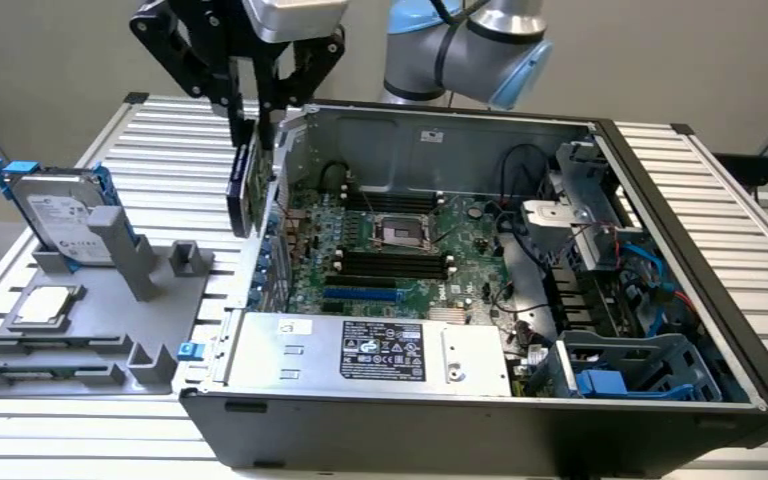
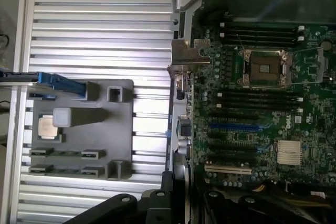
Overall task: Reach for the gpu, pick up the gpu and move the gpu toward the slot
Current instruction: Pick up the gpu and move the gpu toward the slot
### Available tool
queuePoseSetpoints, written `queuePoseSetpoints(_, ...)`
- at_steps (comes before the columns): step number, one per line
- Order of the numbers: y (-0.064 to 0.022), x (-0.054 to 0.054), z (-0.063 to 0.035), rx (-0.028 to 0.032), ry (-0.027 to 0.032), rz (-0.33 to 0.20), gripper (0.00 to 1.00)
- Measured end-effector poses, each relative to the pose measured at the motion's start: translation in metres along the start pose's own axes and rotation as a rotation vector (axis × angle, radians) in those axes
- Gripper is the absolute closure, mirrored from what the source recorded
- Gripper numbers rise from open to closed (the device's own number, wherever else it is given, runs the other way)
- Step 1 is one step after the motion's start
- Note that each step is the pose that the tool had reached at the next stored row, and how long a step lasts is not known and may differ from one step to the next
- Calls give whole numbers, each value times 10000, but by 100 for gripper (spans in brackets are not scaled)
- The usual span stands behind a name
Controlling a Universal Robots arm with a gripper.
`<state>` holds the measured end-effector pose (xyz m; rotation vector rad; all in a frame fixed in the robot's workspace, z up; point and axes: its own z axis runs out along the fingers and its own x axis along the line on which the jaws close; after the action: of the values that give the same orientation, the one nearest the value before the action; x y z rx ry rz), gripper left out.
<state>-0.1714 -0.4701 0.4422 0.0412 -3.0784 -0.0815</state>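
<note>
The claw (image 1: pixel 253 105) is closed on the gpu (image 1: pixel 241 185), which hangs edge-down directly beneath it, lifted clear of the desk (image 1: pixel 144 130) at the open computer case's (image 1: pixel 491 420) wall, so reaching and pickup look done, the slot approach unfinished.

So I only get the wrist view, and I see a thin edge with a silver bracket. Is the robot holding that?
Observer: Yes. The exterior view shows the jaws shut on the gpu, which hangs on edge below them.
Operator: Is it in the computer?
Observer: No. It is in the air beside the case wall on the exterior view's left, not seated in the motherboard.
Operator: And that blue strip?
Observer: Rails on a hard drive, standing upright in a grey holder.
</note>
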Motion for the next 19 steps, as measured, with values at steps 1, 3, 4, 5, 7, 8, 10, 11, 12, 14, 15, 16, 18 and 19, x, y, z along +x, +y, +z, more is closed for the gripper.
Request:
queuePoseSetpoints(1, -1, -45, -3, -4, 2, 0, 73)
queuePoseSetpoints(3, -4, -138, -8, -8, 5, -1, 73)
queuePoseSetpoints(4, -5, -182, -10, -7, 7, 0, 73)
queuePoseSetpoints(5, -6, -227, -12, -7, 9, 1, 73)
queuePoseSetpoints(7, -8, -319, -10, -8, 11, -1, 73)
queuePoseSetpoints(8, -10, -364, -8, -8, 13, 0, 73)
queuePoseSetpoints(10, -13, -455, 1, -7, 14, 0, 73)
queuePoseSetpoints(11, -13, -500, 9, -8, 14, 0, 73)
queuePoseSetpoints(12, -12, -546, 17, -8, 14, 0, 73)
queuePoseSetpoints(14, -1, -642, 46, -8, 14, 0, 73)
queuePoseSetpoints(15, 15, -689, 62, -6, 15, 0, 73)
queuePoseSetpoints(16, 31, -735, 77, -4, 15, 0, 73)
queuePoseSetpoints(18, 64, -828, 110, 0, 15, 1, 73)
queuePoseSetpoints(19, 81, -875, 126, 3, 15, 0, 73)
